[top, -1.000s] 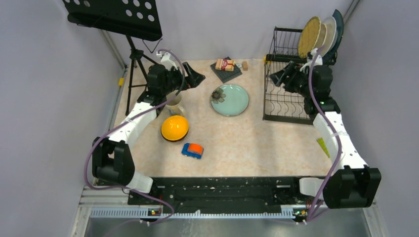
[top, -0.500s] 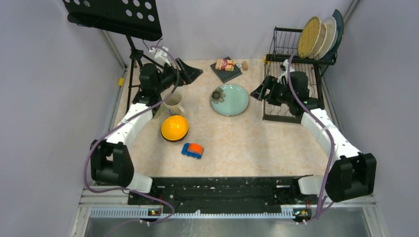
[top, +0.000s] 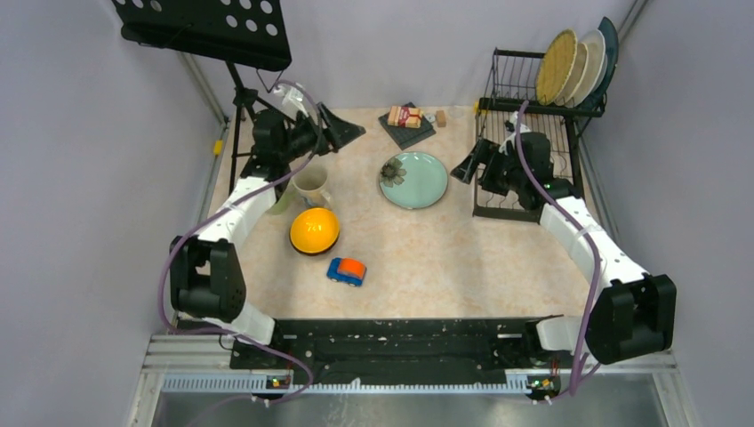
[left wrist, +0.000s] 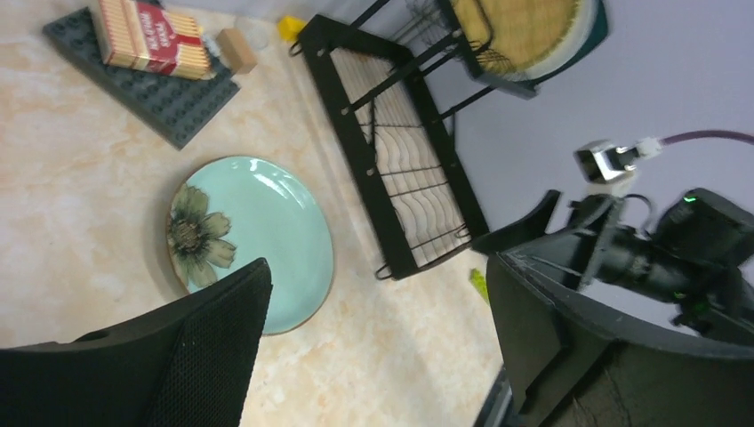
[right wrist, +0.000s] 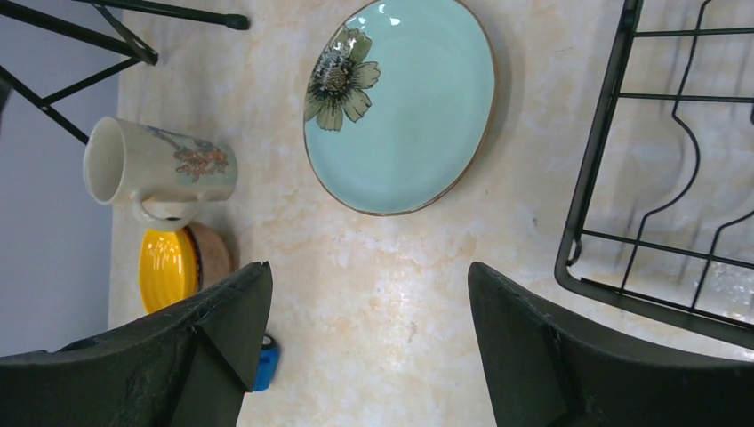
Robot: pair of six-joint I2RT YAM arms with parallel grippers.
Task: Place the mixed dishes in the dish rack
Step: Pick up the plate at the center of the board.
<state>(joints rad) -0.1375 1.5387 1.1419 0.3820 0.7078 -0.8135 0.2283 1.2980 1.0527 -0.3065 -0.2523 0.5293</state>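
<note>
The left gripper [top: 343,132] hovers spread wide and empty over the table's [top: 445,258] far-left corner, beyond the beige mug [top: 311,187] and orange bowl [top: 314,229] along the left edge. The mint-green plate [top: 413,180] lies flat toward the far edge. Just beside it the right gripper [top: 466,167] hangs equally wide and empty, at the dish rack [top: 520,191] in the far-right corner, where four plates [top: 573,64] stand. Lying flat, the mint-green plate offers little rim, so fingers could slip or shove it against the rack.

1 blue-and-orange toy car [top: 346,270] sits on the table [top: 462,267], well apart from the left fingers [top: 342,133] and the right fingers [top: 464,169]. 1 packet [top: 405,116] lies on 1 dark mat [top: 411,135] between those fingers, farther back, with 1 small block [top: 440,118] just beside the mat. 1 music stand [top: 209,31] rises behind the left fingers.
</note>
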